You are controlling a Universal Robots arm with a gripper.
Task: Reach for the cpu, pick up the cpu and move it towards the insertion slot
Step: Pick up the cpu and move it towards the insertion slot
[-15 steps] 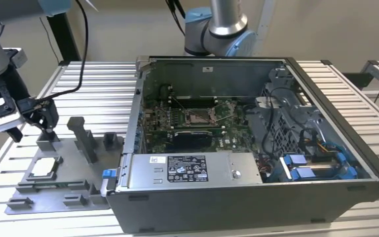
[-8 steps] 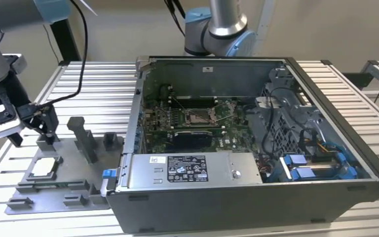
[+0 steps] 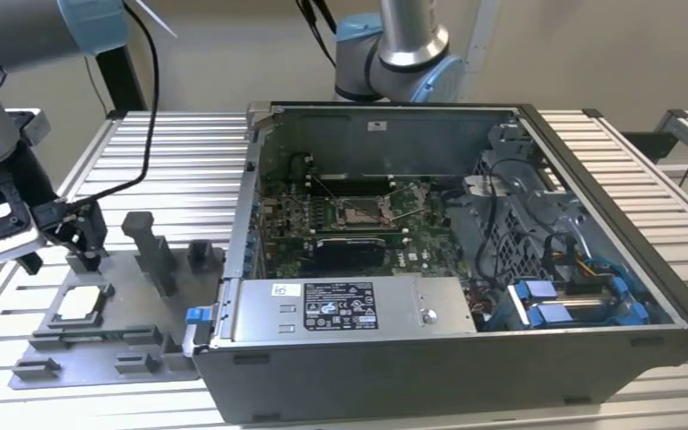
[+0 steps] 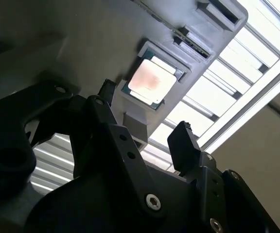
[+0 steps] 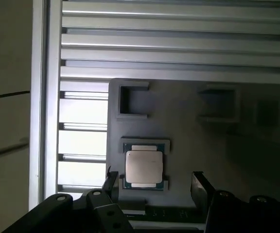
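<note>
The cpu [image 3: 81, 303] lies flat in a square pocket of the grey fixture tray [image 3: 33, 369], at the exterior view's left. It is a pale silver square with a thin rim, and it also shows in both wrist views [image 4: 151, 82] [image 5: 144, 166]. My gripper [image 3: 60, 251] hangs just above the tray beside the cpu. The gripper [image 4: 145, 111] [image 5: 154, 180] is open, its black fingertips [image 5: 112, 180] wider apart than the chip and nothing between them. The insertion slot [image 3: 362, 212], a shiny metal frame with a dark centre, sits on the green board inside the open computer case [image 3: 464, 358].
Grey posts [image 3: 147, 246] stand on the tray between my gripper and the case wall. A second arm's base [image 3: 398, 54] stands behind the case. A black cable [image 3: 147, 134] hangs over the slatted metal table [image 3: 189, 152]. The table's edge [image 5: 45, 121] runs close to the tray.
</note>
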